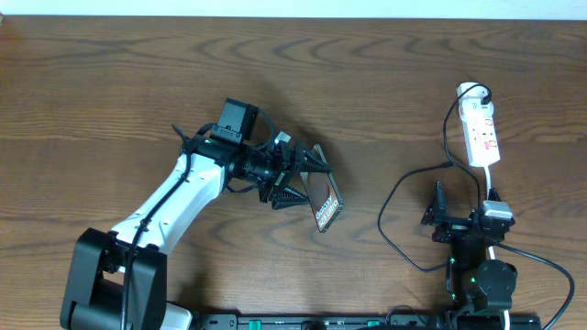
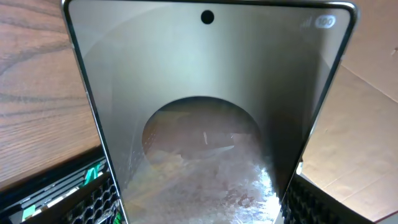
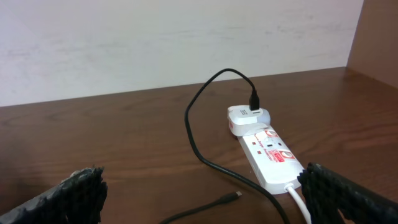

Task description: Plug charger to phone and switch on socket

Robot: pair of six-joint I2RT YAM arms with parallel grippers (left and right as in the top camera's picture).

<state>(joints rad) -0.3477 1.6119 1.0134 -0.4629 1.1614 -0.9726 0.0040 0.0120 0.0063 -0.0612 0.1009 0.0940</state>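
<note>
The phone [image 1: 326,209] is held tilted off the table in my left gripper [image 1: 307,188], which is shut on it. In the left wrist view the phone's shiny grey-brown face [image 2: 205,112] fills the frame between the two fingers [image 2: 199,214]. The socket [image 1: 481,136] lies at the far right, with a white adapter [image 1: 470,92] plugged into its far end. The charger [image 1: 396,188] runs from the adapter in a loop across the table. Its plug tip [image 3: 236,195] lies free on the table beyond the open fingers of my right gripper [image 3: 211,199], just short of the socket [image 3: 273,158].
The socket's white cord [image 3: 298,202] runs toward my right gripper [image 1: 463,203], beside its right finger. The table's back edge meets a pale wall [image 3: 155,43]. A brown board [image 3: 379,37] stands at the right.
</note>
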